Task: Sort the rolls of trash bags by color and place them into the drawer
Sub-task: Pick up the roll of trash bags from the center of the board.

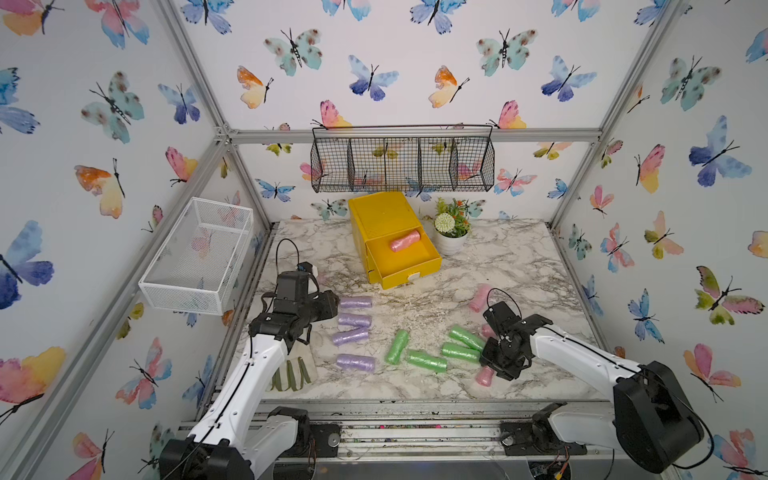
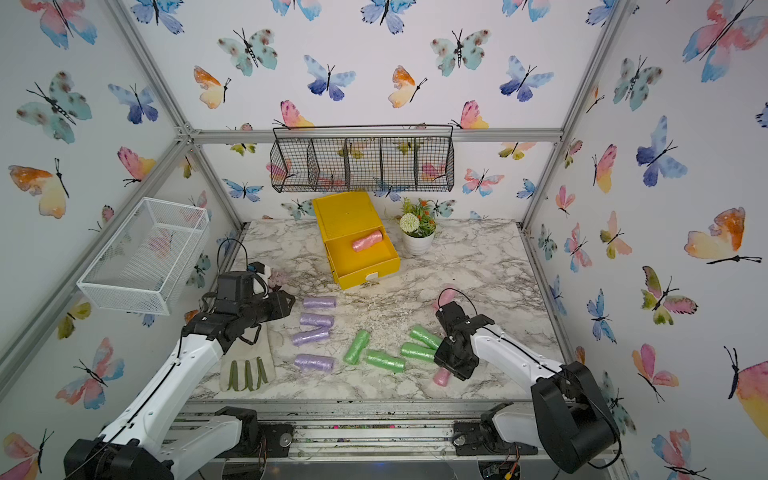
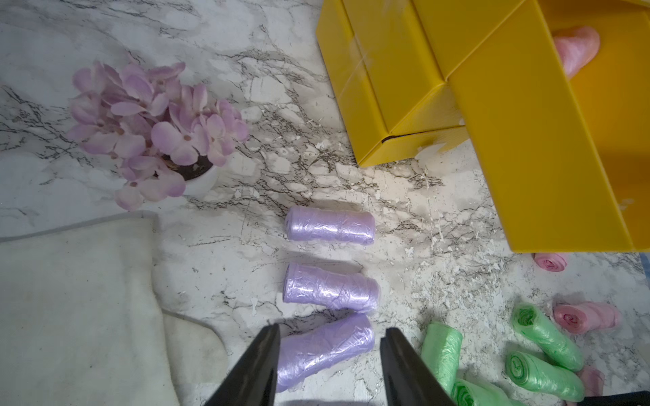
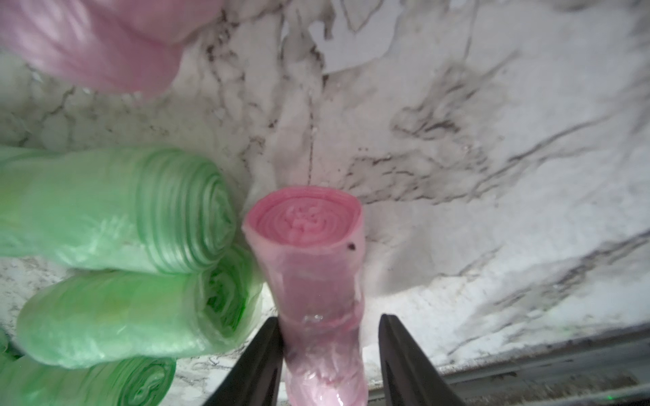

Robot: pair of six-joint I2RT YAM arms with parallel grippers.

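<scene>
Top views: marble tabletop (image 1: 519,257), butterfly walls (image 1: 395,83); left gripper (image 3: 330,328) and right gripper (image 4: 329,318) both unclenched.

Yellow plastic mini chest (image 1: 380,214) stands at the back of the marble tabletop (image 1: 519,257), its top drawer (image 1: 399,261) pulled open, one pale pink roll (image 1: 404,241) lying aslant inside. Four lilac rolls (image 1: 355,302) lie on their sides in a loose column at the left in both top views, the middle two touching at one end. Four green rolls (image 1: 426,360) lie near the front centre, three bunched, one just apart. Three more pink rolls stay on the tabletop: a far pink roll (image 1: 480,297), a half-hidden pink roll (image 1: 487,331) and a front pink roll (image 1: 484,377).
</scene>
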